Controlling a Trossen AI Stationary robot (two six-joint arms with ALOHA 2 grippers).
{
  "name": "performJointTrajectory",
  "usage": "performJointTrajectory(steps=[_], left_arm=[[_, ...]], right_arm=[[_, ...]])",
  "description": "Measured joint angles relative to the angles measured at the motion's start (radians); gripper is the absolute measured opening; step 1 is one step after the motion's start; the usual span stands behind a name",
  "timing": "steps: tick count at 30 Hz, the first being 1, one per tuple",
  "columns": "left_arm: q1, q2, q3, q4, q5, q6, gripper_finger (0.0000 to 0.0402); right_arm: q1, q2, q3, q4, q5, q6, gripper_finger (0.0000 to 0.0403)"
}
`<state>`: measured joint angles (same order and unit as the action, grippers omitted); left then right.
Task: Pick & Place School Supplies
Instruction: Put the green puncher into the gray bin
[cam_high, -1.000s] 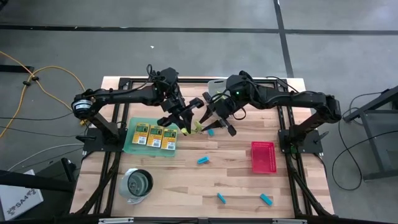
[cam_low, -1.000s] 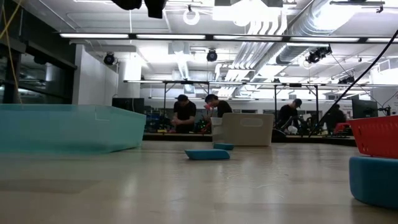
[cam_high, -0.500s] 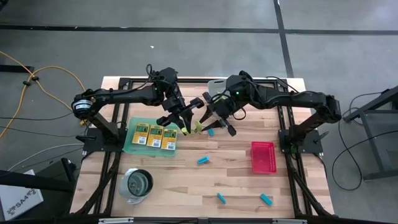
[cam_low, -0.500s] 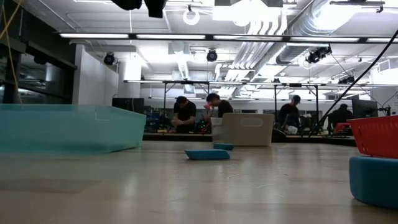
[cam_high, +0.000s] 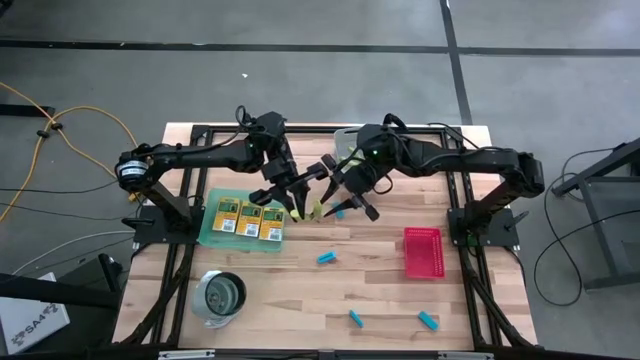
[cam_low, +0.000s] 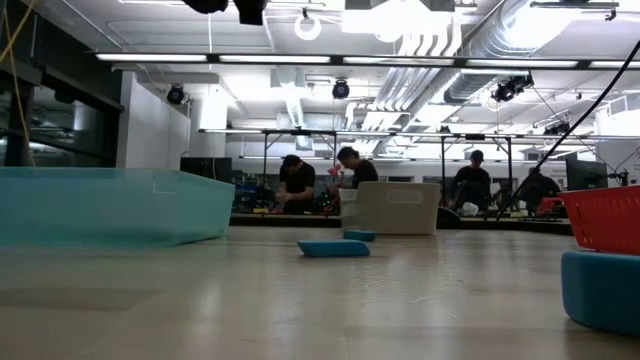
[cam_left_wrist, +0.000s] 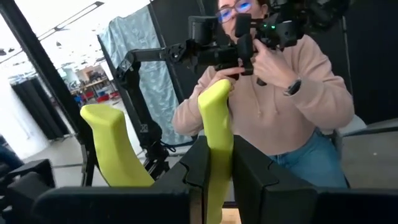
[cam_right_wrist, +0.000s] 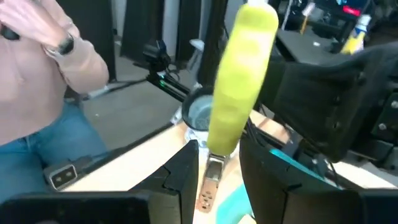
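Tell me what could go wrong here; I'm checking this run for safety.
1. Left gripper clamps a yellow-green tool handle between its jaws, the part-open right gripper close by above the table; a bump may twist or drop it.
2. A light-blue block lies right under the grippers and may get knocked.

Wooden table (cam_high: 300, 290): green bin (cam_high: 210, 236), metal cup (cam_high: 221, 296), red tray (cam_high: 422, 252), blue blocks (cam_high: 326, 257).

Crayon boxes (cam_high: 249, 217) in bin (cam_high: 208, 229), left of tray (cam_high: 422, 252).
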<state>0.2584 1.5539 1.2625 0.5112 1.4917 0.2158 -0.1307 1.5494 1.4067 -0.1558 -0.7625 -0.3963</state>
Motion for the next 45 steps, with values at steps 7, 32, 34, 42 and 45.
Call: performJointTrajectory(steps=[7, 32, 34, 42, 45], left_arm=[[0.000, 0.000, 0.000, -0.002, -0.085, -0.054, 0.0036], [0.035, -0.003, 0.001, -0.319, -0.436, 0.193, 0.0035], [0.027, -0.001, 0.001, -0.331, -0.478, 0.209, 0.0035], [0.025, 0.001, 0.000, -0.373, -0.575, 0.230, 0.0035], [0.025, 0.001, 0.000, -0.372, -0.571, 0.233, 0.0035]], right_arm=[[0.000, -0.012, 0.000, -0.076, 0.139, -0.013, 0.0109], [-0.023, -0.143, -0.002, -0.304, 0.449, 0.054, 0.0109], [-0.024, -0.143, -0.002, -0.300, 0.466, 0.053, 0.0109], [-0.027, -0.143, 0.000, -0.273, 0.515, 0.068, 0.0109], [-0.026, -0.143, 0.000, -0.284, 0.525, 0.082, 0.0109]])
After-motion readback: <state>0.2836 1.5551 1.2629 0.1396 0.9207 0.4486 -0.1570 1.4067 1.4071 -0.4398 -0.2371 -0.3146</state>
